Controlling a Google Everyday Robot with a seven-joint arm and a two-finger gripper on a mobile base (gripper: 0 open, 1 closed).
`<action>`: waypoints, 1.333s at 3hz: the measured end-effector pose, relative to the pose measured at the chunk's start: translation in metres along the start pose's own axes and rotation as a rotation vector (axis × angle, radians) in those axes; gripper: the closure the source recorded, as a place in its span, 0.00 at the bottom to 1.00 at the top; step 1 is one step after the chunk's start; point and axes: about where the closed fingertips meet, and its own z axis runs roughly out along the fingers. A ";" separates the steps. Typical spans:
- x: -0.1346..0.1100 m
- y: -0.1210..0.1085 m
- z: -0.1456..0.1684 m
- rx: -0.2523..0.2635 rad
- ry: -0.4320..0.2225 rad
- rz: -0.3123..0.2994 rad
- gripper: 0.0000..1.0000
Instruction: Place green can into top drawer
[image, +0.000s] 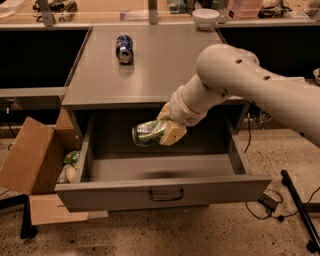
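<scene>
The green can (146, 133), with its green and white label and silvery end, lies sideways in my gripper (162, 131). The gripper is shut on it and holds it inside the opening of the top drawer (165, 192), a little above the drawer's floor. The drawer is pulled fully out, a wide grey tray with a flat front panel and a small dark pull handle (166, 194) at its centre. My white arm (235, 82) reaches in from the right, over the cabinet's front edge.
A blue can (124, 48) lies on the grey cabinet top (150, 75). A white bowl (205, 18) stands at the back. An open brown cardboard box (30, 160) with items inside sits on the floor left of the drawer. Cables and a black bar (297, 205) lie on the right.
</scene>
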 end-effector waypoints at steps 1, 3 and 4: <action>0.023 0.018 0.036 -0.025 0.048 0.085 1.00; 0.086 0.033 0.099 -0.011 0.131 0.275 1.00; 0.121 0.024 0.115 0.005 0.110 0.371 0.74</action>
